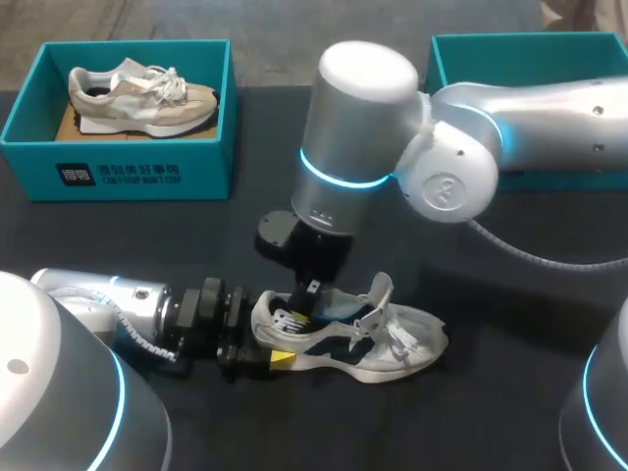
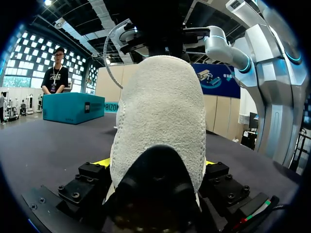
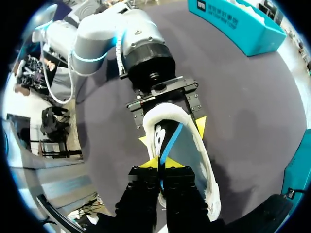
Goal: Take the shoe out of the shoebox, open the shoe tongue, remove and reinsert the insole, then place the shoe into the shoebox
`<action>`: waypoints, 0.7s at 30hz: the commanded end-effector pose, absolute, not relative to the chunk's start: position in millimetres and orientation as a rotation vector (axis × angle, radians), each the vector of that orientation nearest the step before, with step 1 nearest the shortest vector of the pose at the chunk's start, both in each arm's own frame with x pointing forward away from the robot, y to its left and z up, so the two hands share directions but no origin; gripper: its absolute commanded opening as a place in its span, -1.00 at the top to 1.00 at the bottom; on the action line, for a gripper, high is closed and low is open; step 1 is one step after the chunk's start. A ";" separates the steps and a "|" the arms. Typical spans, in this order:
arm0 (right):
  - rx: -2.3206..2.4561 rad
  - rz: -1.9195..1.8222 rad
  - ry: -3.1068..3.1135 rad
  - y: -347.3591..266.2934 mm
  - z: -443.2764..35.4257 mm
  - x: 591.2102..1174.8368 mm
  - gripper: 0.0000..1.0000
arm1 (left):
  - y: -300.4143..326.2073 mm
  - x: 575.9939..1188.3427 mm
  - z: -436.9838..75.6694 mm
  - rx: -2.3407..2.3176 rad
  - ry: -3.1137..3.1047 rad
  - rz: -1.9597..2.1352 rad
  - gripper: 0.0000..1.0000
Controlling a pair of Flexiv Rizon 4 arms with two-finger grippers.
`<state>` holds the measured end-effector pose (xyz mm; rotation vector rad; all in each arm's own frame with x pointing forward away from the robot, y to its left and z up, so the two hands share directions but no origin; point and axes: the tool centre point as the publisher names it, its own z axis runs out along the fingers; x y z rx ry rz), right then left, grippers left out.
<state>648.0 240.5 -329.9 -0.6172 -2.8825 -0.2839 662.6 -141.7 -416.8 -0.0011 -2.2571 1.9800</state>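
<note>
Nearest to me, my left gripper (image 1: 267,355) is lying low over the black table (image 1: 520,324) and is clamping the heel of the white shoe (image 1: 397,345). In its wrist view the suede heel is filling the gap, and only the yellow tips of its fingers (image 2: 103,162) are peeking out on either side, set about a heel's width apart and pressing the shoe from both sides. The shoe is resting on its sole on the table, outside any box, with its toe pointing away from that gripper and its tongue standing up.

Just beyond the heel, my right gripper (image 1: 310,297) is reaching straight down into the shoe's opening. Its fingertips (image 3: 151,163) are nearly meeting, pinching the thin blue edge of the dark insole (image 3: 163,138). A white mark is showing on the insole. The rest of the insole is hiding inside the shoe.

Far back on my left, the teal shoebox (image 1: 118,175) is sitting open with a beige shoe (image 1: 142,96) lying in it. Black print is running across its front panel. Far back on my right, a second teal box (image 1: 530,49) is partly hiding behind my right arm, so I cannot tell what is in it.
</note>
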 end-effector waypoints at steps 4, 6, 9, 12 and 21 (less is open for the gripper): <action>-0.577 -0.406 -2.916 220.7 -318.3 644.3 1.00 | -141.6 662.7 -418.4 -0.001 -2.258 1.978 1.00; -0.544 -0.443 -2.934 218.6 -316.7 644.6 1.00 | -141.6 662.7 -418.4 -0.001 -2.258 1.978 1.00; -0.519 -0.475 -2.952 215.2 -314.8 644.6 1.00 | -141.6 662.7 -418.4 -0.001 -2.258 1.978 1.00; -0.494 -0.504 -2.963 212.8 -313.1 645.0 1.00 | -141.6 662.7 -418.4 -0.001 -2.258 1.978 1.00; -0.365 -0.550 -3.002 216.4 -306.3 650.1 1.00 | -141.6 662.7 -418.4 -0.001 -2.258 1.978 1.00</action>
